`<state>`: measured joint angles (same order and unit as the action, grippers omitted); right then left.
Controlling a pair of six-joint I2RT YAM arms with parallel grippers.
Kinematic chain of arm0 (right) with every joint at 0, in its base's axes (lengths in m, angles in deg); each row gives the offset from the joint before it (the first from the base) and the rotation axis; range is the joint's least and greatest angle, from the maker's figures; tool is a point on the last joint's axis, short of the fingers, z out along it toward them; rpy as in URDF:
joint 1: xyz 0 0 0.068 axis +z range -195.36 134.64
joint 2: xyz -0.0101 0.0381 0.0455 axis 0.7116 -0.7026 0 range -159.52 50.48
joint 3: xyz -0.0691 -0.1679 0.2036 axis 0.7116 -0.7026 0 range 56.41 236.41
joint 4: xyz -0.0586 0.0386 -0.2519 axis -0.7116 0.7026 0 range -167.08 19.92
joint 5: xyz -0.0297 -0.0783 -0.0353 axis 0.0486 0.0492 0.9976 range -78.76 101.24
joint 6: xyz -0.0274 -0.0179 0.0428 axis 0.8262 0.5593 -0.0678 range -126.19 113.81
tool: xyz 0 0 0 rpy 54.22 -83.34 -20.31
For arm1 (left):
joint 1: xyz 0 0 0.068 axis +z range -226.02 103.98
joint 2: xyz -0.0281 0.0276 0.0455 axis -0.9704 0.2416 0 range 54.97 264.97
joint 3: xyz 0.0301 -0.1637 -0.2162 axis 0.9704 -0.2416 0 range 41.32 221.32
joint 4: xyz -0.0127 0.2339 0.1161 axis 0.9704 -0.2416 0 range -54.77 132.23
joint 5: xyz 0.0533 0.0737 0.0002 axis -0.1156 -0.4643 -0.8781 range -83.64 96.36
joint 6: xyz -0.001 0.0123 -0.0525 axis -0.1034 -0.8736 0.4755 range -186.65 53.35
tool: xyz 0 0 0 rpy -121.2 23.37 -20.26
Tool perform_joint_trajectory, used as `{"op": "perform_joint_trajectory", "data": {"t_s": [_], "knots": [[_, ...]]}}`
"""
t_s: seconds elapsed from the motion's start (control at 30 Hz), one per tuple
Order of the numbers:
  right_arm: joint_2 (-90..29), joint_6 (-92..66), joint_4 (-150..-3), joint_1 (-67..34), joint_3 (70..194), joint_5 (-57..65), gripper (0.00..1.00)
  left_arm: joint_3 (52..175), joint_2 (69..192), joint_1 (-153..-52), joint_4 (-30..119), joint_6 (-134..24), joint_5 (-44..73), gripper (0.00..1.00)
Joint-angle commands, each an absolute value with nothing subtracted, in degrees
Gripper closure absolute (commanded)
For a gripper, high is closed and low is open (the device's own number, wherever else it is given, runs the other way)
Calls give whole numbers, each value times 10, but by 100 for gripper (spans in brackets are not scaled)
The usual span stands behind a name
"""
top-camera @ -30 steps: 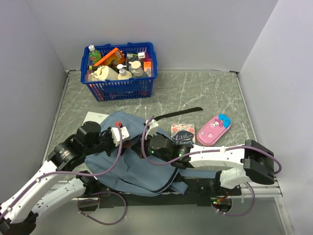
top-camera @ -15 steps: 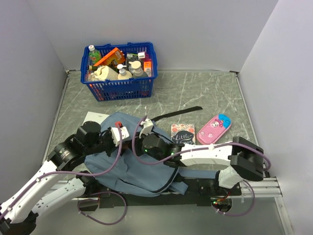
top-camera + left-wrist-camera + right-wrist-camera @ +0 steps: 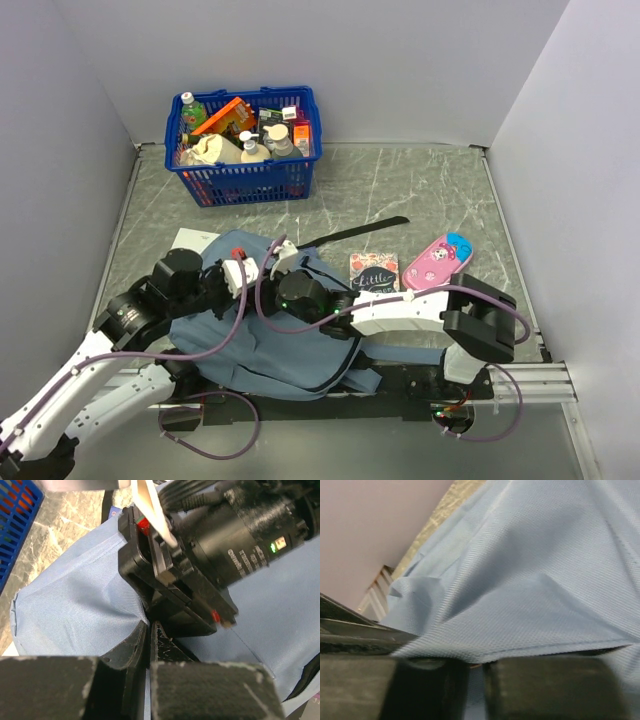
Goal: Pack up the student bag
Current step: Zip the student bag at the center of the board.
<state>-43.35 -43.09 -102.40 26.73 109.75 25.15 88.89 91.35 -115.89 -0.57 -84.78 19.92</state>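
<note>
One view, overhead, shows the pencil case (image 3: 437, 265) near the student bag (image 3: 255, 345).

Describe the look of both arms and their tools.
Both share one build. The left arm and right arm have white link shells between bulky black joint housings, with purple cables looping alongside. The right arm's black wrist cylinder carries white printed lettering and a green light. The left tool and right tool each end in two dark, rough-textured fingers.

Robot lab bench: bare grey partition walls (image 3: 400, 60), marbled tabletop (image 3: 400, 190).
</note>
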Motion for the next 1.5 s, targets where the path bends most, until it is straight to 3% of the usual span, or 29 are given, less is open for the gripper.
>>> {"op": "perform_joint_trajectory", "data": {"t_s": [0.0,0.03,0.07,0.37,0.53,0.57,0.63,0.77,0.87,0.9,1.03,1.13,1.27,1.47], "knots": [[-360,-401,-1036,273,1092,266,57,898,901,-1169,67,-833,269,99],[-343,-398,-1025,272,1080,288,42,897,899,-1169,67,-834,267,99],[-311,-387,-1011,272,1072,297,1,892,899,-1170,68,-833,266,99],[-180,-293,-865,287,1056,248,0,879,894,-1168,74,-829,265,91],[-133,-256,-825,304,1041,250,0,879,895,-1166,70,-836,263,72],[-123,-257,-803,304,1036,250,0,882,895,-1167,66,-847,263,59],[-114,-263,-779,303,1033,262,0,899,895,-1167,44,-858,264,43],[-82,-284,-761,303,994,256,0,942,890,-1166,-2,-897,285,16],[-86,-330,-756,311,979,245,0,972,890,-1167,-47,-933,312,11],[-90,-350,-751,316,978,249,0,977,889,-1167,-63,-946,338,12],[-118,-390,-754,354,978,276,0,983,874,-1166,-138,-1022,374,34],[-133,-404,-761,372,987,286,0,973,872,-1167,-178,-1094,390,42],[-143,-412,-766,385,993,298,3,960,899,-1167,-217,-1167,392,48],[-143,-410,-787,396,985,298,16,943,928,-1167,-230,-1262,361,55]]}}
